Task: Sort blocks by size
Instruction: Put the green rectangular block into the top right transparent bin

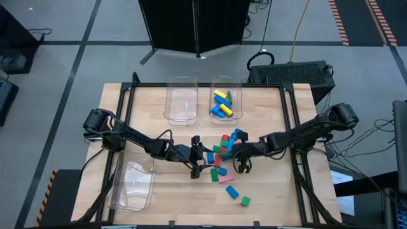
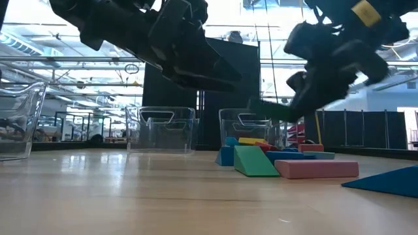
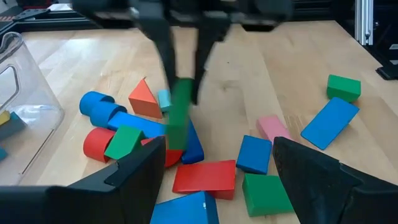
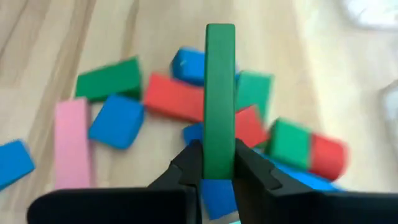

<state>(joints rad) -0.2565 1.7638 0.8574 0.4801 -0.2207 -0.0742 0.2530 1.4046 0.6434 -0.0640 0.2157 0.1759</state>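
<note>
The blocks (image 1: 222, 151) lie in a loose heap at the table's middle: red, blue, green, pink and cyan pieces, with a few strays (image 1: 232, 191) nearer the near edge. My right gripper (image 1: 241, 163) is over the heap's right side, shut on a long green block (image 4: 219, 93). That block also shows in the left wrist view (image 3: 180, 115), held in the right gripper above the heap. My left gripper (image 1: 198, 165) is at the heap's left side, open and empty (image 3: 217, 180). My right gripper pinches the long green block at one end (image 4: 219, 165) between its two fingers, one on each opposite long side. The fingers point down from above and cross the block at an angle. The block sticks out roughly level from them toward my left gripper, above the heap.
Two clear bins stand at the far edge: one (image 1: 180, 100) looks empty, the other (image 1: 236, 95) holds yellow and blue blocks. A third clear bin (image 1: 133, 183) stands at the near left. The table has black frame rails (image 1: 294, 121) along its sides.
</note>
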